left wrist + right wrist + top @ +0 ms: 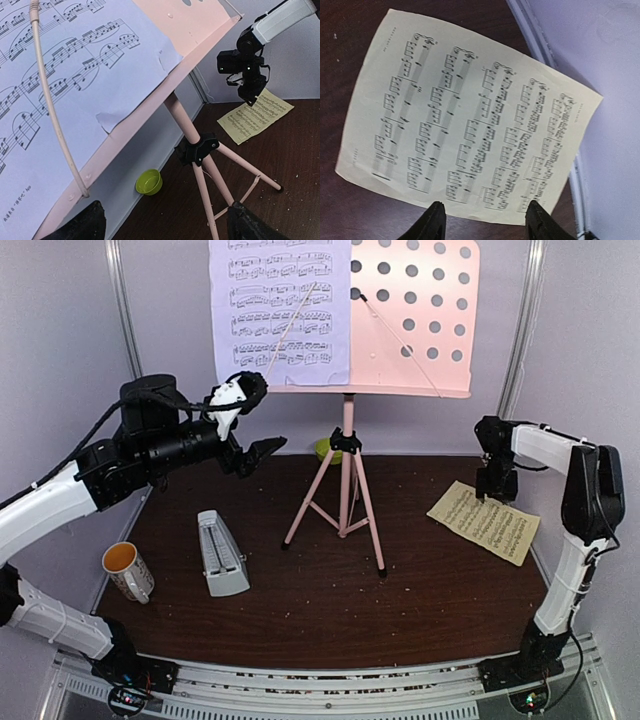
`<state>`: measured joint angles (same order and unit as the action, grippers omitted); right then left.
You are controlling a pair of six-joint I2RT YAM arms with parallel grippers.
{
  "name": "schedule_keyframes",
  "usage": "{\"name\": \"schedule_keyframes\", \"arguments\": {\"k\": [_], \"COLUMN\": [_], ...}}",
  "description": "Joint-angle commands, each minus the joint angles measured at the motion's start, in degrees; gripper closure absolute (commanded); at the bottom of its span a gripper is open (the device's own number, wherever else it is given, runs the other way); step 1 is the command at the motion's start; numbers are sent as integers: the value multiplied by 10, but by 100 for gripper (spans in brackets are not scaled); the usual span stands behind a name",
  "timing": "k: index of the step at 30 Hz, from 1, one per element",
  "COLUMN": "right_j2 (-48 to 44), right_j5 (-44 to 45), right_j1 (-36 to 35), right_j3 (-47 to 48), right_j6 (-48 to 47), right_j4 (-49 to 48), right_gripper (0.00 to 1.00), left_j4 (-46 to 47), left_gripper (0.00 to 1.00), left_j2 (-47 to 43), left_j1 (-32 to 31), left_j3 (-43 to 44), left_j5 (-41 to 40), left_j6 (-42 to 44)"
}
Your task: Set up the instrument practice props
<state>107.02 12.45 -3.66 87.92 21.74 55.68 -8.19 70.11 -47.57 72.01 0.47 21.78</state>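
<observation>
Okay, my left gripper (162, 222) wide open and empty, lavender page (75, 75) on pink stand desk (205, 27) just above it, my right gripper (487, 220) parted, holding nothing, pale-yellow page (470, 115) flat on table (345, 50) directly beneath it

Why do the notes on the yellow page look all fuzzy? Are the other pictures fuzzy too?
Right wrist view: the pale-yellow page is blurred by my hand's motion, notes smeared, the dark fingertips below fairly sharp. Left wrist view: the lavender page reads crisp; only the near fingertips blur. Top view: sharp, though the pink desk looks washed pale.
</observation>
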Motion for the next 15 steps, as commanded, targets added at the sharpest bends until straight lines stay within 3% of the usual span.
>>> {"name": "schedule_keyframes", "arguments": {"k": [1,6,15], "right_j2": [37,27,63], "right_j5": [-104,-211,-180], "right_j1": [-3,-8,-23], "right_j3": [25,-25,-33], "right_j6": [85,219,345], "right_j4": [-18,-139,-200], "right_gripper": [47,47,46], "left_j4": [28,30,7], "left_gripper": [14,14,14], "left_j2": [5,3,-8], "left_j1": [7,7,7], "left_j3": [23,21,28], "left_j5": [-2,-3,-6], "left_j6": [-17,-34,-43]}}
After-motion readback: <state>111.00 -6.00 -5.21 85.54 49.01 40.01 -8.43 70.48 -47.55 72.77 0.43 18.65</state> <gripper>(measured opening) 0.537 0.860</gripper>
